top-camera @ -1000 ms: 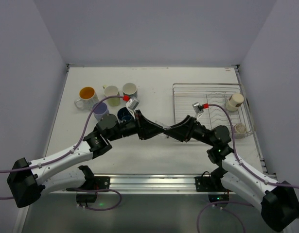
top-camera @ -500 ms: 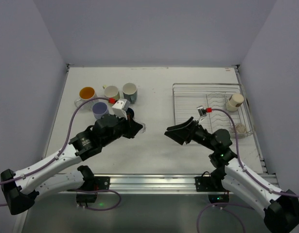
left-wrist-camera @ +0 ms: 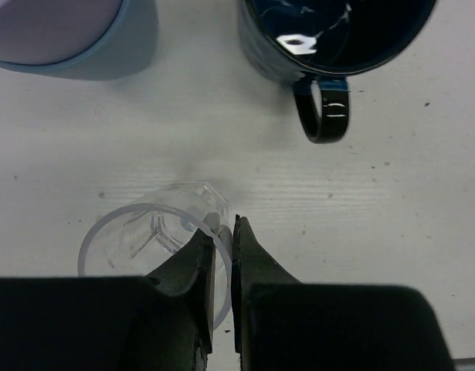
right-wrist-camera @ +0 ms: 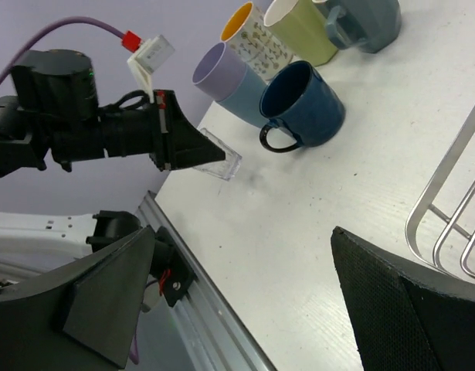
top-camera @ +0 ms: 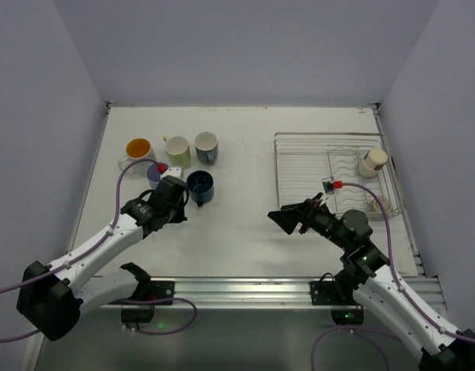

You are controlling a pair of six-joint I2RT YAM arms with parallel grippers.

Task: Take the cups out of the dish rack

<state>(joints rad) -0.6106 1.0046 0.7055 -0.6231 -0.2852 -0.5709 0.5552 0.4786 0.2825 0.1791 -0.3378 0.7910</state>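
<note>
No legible text, brand, number or sign in any view. Small dark print on side of white mug (right-wrist-camera: 258,40): too small to read. White tag (right-wrist-camera: 150,53) at left wrist cable: no marking discernible.
</note>
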